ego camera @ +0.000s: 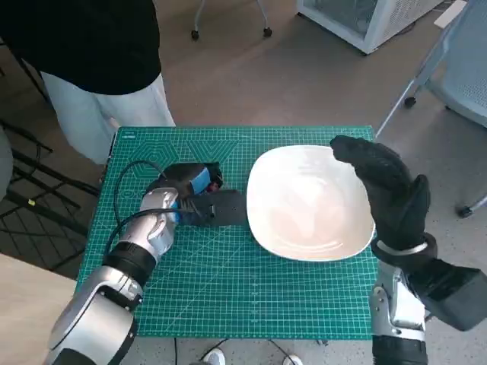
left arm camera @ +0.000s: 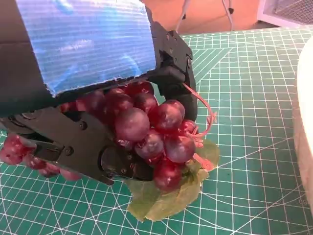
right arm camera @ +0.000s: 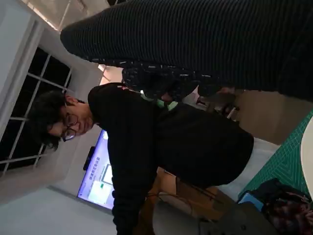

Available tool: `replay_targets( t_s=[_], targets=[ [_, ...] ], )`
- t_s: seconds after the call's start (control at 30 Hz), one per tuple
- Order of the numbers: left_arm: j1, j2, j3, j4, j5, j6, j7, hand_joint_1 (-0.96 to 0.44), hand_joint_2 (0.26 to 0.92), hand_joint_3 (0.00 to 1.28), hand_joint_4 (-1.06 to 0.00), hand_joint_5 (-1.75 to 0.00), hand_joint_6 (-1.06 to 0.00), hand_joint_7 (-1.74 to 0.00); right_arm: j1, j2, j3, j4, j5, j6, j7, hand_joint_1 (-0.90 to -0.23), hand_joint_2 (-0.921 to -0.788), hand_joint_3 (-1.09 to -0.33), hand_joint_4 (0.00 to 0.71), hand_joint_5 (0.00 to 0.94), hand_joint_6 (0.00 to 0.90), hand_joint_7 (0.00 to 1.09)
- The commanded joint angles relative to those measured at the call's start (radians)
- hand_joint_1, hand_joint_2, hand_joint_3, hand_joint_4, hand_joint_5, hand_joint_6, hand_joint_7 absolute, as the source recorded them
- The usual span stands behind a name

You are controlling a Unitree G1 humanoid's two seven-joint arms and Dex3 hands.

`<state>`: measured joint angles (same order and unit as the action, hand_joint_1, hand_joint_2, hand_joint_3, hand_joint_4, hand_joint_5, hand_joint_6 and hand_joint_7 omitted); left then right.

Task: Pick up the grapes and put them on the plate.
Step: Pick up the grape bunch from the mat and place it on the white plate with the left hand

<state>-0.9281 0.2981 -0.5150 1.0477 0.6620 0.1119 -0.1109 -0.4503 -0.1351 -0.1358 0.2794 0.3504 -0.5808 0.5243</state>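
- Across the small table, the green cutting mat (ego camera: pixel 228 289) covers nearly the whole top, grid lines showing all the way to its edges.
- Behind the table stands a person (ego camera: pixel 91 53) in a black top and pale trousers; the right wrist view catches the same person (right arm camera: pixel 161 147) standing upright, with a lit screen (right arm camera: pixel 100 178) behind.
- On the right half of the mat sits the white plate (ego camera: pixel 308 201), nothing on it, its rim near the mat's right edge.
- Up over the plate's right side, the right hand (ego camera: pixel 388 186) in its black knitted glove is raised, fingers apart and holding nothing.
- Left of the plate, the left hand (ego camera: pixel 199 196) lies low on the mat, blue tape on its back, fingers pointing toward the plate and stopping just beside its rim.
- And there they are: the grapes (left arm camera: pixel 146 129), a dark red bunch, are clamped in the left hand's black fingers (left arm camera: pixel 171 73), right under the taped back, as the left wrist view shows.
- A green leaf (left arm camera: pixel 168 196) hangs beneath the bunch, lying against the mat.
- Smallest of all, a thin pinkish stem (left arm camera: pixel 205 112) curls out beside the fruit.
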Motion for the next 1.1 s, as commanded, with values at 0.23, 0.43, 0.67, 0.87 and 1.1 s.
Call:
replay_targets(
  t_s=[0.23, 0.43, 0.67, 0.87, 1.1],
  targets=[
    [0.016, 0.01, -0.006, 0.01, 0.002, -0.001, -0.024, 0.0, 0.921, 0.21, -0.49, -1.36, -0.5, -1.33, 0.004, 0.006, -0.001, 0.018, 0.0, 0.007, -0.006, -0.499, -0.921, -0.605, 0.281, 0.0, -0.001, 0.53],
    [0.017, 0.02, -0.002, -0.023, 0.002, 0.003, -0.034, 0.0, 0.921, 0.21, -0.49, -1.36, -0.5, -1.33, 0.003, 0.008, -0.001, 0.018, -0.001, 0.006, -0.009, -0.499, -0.921, -0.605, 0.281, 0.0, -0.001, 0.53],
    [0.03, 0.047, 0.01, -0.152, 0.004, 0.037, -0.075, 0.0, 0.921, 0.21, -0.49, -1.47, -0.52, -1.18, 0.001, 0.009, -0.002, 0.02, 0.0, 0.005, -0.009, -0.501, -0.921, -0.605, 0.281, 0.0, -0.001, 0.53],
    [0.08, 0.096, 0.033, -0.387, 0.014, 0.099, -0.132, 0.01, 0.921, 0.21, -0.5, -1.52, -0.53, -1.11, -0.003, 0.006, -0.006, 0.025, 0.005, 0.003, -0.005, -0.503, -0.921, -0.604, 0.28, 0.0, -0.001, 0.53],
    [0.151, 0.152, 0.077, -0.665, 0.023, 0.147, -0.169, 0.0, 0.921, 0.2, -0.5, -1.37, -0.51, -1.29, -0.011, 0.002, -0.014, 0.031, 0.014, 0.002, 0.001, -0.502, -0.921, -0.603, 0.284, 0.002, -0.001, 0.53]
  ],
)
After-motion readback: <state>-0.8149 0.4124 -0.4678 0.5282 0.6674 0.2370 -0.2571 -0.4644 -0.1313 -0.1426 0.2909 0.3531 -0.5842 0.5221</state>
